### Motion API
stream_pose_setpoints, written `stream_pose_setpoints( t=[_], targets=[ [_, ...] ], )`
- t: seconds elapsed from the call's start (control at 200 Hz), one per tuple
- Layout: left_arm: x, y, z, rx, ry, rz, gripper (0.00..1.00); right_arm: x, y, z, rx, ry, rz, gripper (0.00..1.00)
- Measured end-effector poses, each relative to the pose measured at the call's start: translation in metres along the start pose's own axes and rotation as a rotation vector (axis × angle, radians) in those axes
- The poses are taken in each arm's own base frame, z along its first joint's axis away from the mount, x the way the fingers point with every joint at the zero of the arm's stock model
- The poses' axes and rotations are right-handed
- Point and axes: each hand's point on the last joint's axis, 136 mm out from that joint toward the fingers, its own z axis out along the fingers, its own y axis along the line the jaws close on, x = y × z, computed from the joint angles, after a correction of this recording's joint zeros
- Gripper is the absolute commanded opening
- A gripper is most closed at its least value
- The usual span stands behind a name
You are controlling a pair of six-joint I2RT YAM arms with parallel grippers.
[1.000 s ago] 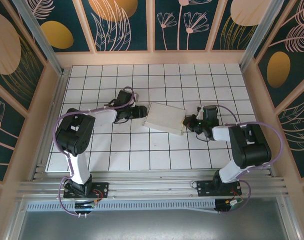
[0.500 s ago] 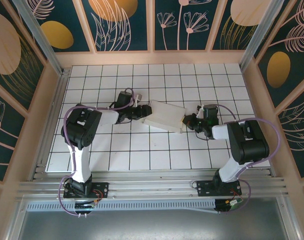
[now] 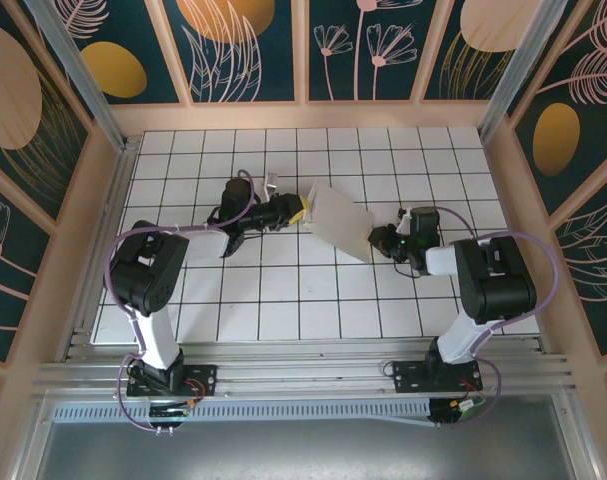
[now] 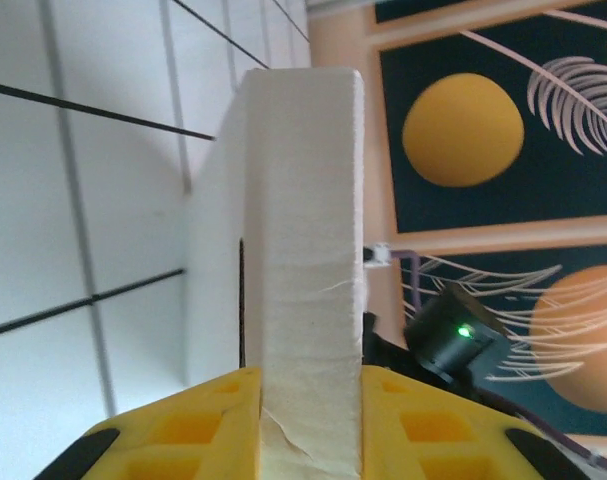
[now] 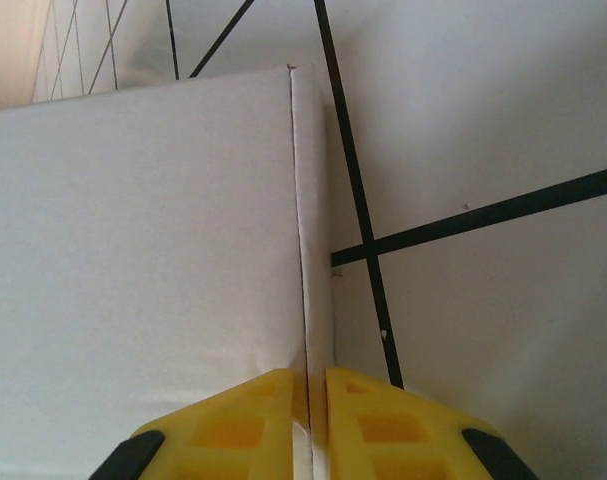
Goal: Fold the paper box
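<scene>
Both clamped tight, your left gripper [image 4: 311, 405] and right gripper [image 5: 310, 400] hold opposite edges of the paper box [image 3: 339, 222], tilted between them over the table [image 3: 283, 300]; pull unevenly and the thin cardboard may tear, crumple or slip free.

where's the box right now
In the top view, the box sits near the middle of the table, gripped between the left end effector and the right end effector.

White paper box [image 3: 339, 221] on a black-gridded white table [image 3: 283, 300]
Yellow fingers [image 4: 183, 435] at the box's ends; beyond the box, teal walls [image 3: 253, 60] with gold discs and pale leaf outlines.
</scene>
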Motion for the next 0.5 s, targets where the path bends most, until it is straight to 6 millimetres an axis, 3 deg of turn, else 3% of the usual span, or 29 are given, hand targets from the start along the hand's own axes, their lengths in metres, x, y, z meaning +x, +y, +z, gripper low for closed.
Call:
stream_pose_setpoints(
  t=[0.085, 0.205, 0.345, 0.501],
  targets=[
    [0.004, -0.025, 0.010, 0.019, 0.026, 0.055, 0.42, 0.001, 0.001, 0.000, 0.000, 0.009, -0.008, 0.18],
    [0.008, -0.046, 0.022, 0.016, 0.058, 0.145, 0.47, 0.007, -0.004, 0.001, 0.025, 0.037, -0.003, 0.18],
    [0.021, -0.030, 0.028, -0.066, 0.112, 0.180, 0.50, 0.009, -0.007, 0.002, 0.049, 0.049, -0.002, 0.18],
    [0.018, -0.011, 0.034, -0.197, 0.136, 0.263, 0.51, 0.011, -0.007, 0.002, 0.082, 0.048, -0.026, 0.19]
  ],
)
